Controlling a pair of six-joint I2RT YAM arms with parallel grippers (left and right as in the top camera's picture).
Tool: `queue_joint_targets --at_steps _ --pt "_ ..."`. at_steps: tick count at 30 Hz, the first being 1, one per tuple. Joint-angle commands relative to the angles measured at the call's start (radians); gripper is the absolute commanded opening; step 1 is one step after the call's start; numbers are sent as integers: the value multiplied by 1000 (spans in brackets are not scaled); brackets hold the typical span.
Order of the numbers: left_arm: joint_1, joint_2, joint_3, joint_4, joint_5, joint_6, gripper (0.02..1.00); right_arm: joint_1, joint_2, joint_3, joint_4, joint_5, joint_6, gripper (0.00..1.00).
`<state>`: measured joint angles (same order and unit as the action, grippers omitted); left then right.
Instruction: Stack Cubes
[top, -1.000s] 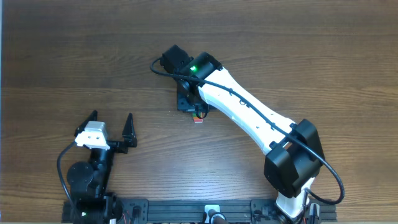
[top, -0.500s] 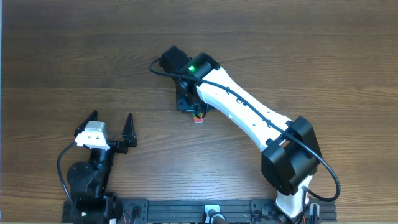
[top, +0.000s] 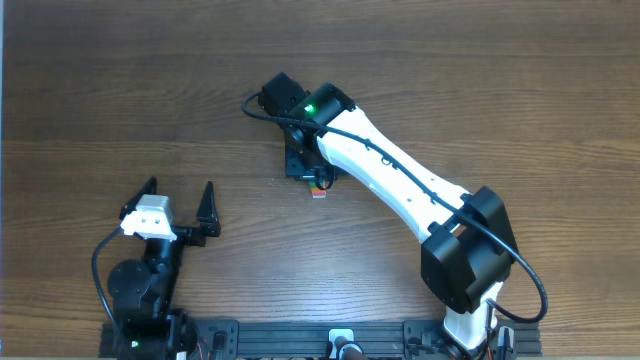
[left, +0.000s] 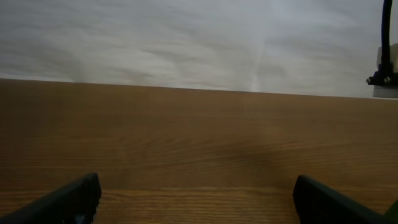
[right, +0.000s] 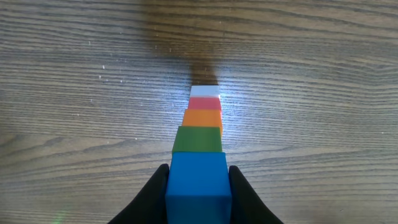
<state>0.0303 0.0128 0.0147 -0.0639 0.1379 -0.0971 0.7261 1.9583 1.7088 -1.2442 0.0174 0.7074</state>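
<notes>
The right gripper (right: 198, 190) grips the blue cube (right: 198, 174) atop the coloured stack (right: 201, 118); from above, its arm (top: 390, 180) hides most of it

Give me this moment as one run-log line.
right gripper: shut on blue cube | column beneath: green cube, orange cube, red cube, white cube | left gripper: open, away from cubes

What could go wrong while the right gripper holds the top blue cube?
1. The right gripper is closed on the blue cube, top of a narrow single-column tower; a sideways pull on release could topple it.
2. Whether blue sits squarely on the green cube cannot be told; if off-centre, it may slip off onto the table.
</notes>
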Motion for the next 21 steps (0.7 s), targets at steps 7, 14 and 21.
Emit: queue_joint_targets --at_steps 7,14,21 --pt "5 -7 -8 0 -2 11 1000 -6 8 -5 0 17 10 176" --pt "5 -7 -8 0 -2 11 1000 -6 8 -5 0 18 10 178" --pt "5 -7 -8 0 -2 11 1000 -5 8 -5 0 20 10 178"
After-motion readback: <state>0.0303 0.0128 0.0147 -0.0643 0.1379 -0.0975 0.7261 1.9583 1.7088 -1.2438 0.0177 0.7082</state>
